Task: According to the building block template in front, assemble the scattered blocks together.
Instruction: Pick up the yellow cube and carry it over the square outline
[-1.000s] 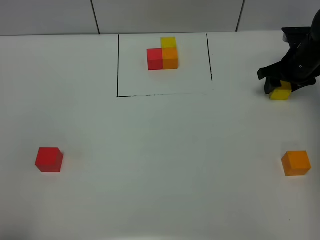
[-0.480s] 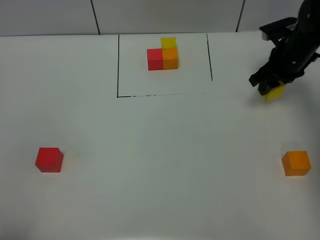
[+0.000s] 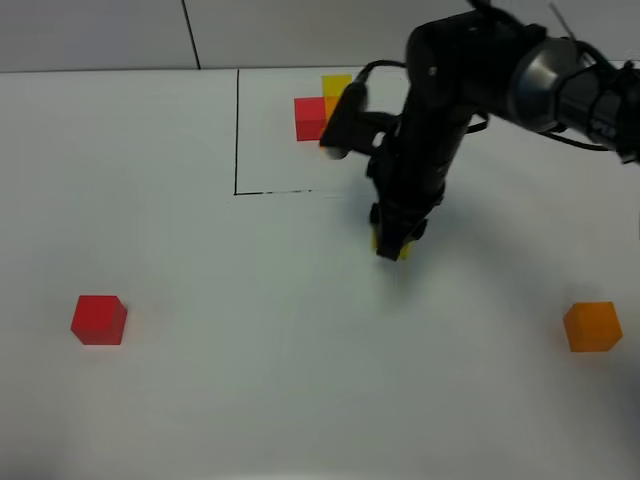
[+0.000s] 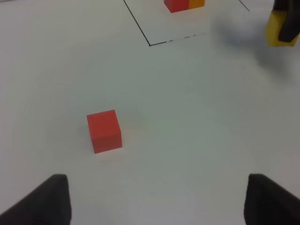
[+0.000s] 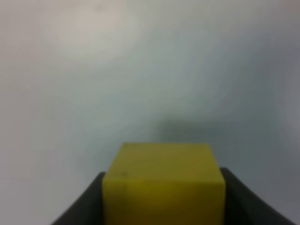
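Note:
My right gripper [image 3: 396,236] reaches across to the table's middle, just in front of the black-framed area, and is shut on the yellow block [image 3: 403,251]. In the right wrist view that yellow block [image 5: 164,180] sits between the two dark fingers [image 5: 86,206]. The red block [image 3: 98,320] lies at the front left and the orange block [image 3: 592,326] at the front right. The building block template [image 3: 312,117] stands at the back inside its frame, partly hidden by the right arm. My left gripper [image 4: 164,201] hangs open a little short of the red block [image 4: 104,131].
The thin black frame line [image 3: 237,130] marks a rectangle at the back centre. The right arm [image 3: 470,70] stretches from the back right over the frame's right side. A white wall with dark seams rises behind the table.
The right gripper lifted the yellow block from the back right and carried it left to the middle, just in front of the frame. The red and orange blocks did not move.

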